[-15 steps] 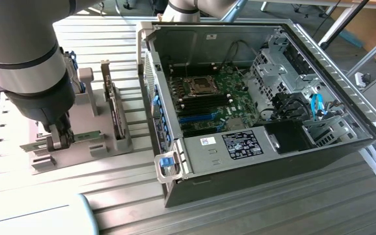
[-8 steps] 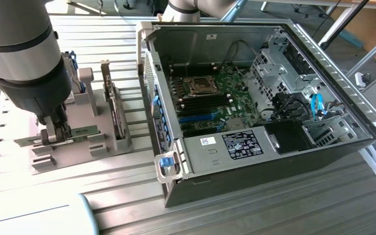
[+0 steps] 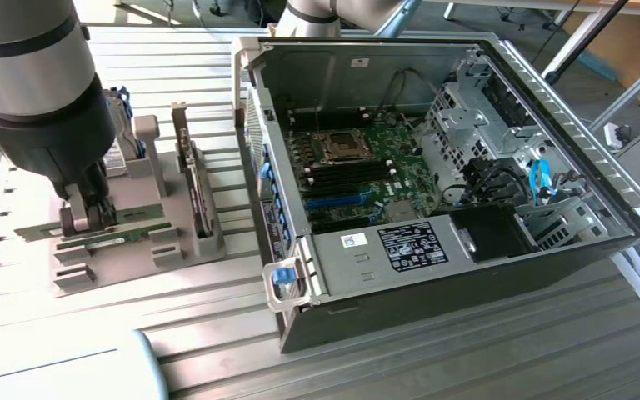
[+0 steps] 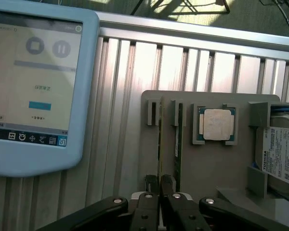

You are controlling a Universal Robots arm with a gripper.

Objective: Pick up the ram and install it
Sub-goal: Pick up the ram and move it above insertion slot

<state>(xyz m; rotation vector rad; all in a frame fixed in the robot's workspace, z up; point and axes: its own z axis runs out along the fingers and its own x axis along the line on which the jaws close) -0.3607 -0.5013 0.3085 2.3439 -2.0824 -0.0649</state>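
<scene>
The ram point(image 3: 131, 234) is a thin green stick held on edge above the grey holder point(image 3: 142, 187) at the exterior view's left. My gripper point(image 3: 89, 221) is closed on it, one finger on each side. In the wrist view the ram point(image 4: 160, 139) runs straight between my fingertips point(image 4: 151, 184), and my gripper point(image 4: 159, 185) is shut on it. The stick is lifted out of the holder point(image 4: 207, 163). The open computer case point(image 3: 409, 250) lies to the exterior view's right, with the motherboard's black memory slots point(image 3: 348, 171) exposed.
A second green board point(image 4: 178, 139) stands in the slot beside the ram. The silver processor point(image 4: 217, 124) and a hard drive point(image 4: 279, 154) rest on the same holder. An expansion card point(image 3: 192, 192) stands upright between holder and case. A teach pendant point(image 4: 33, 86) lies nearby.
</scene>
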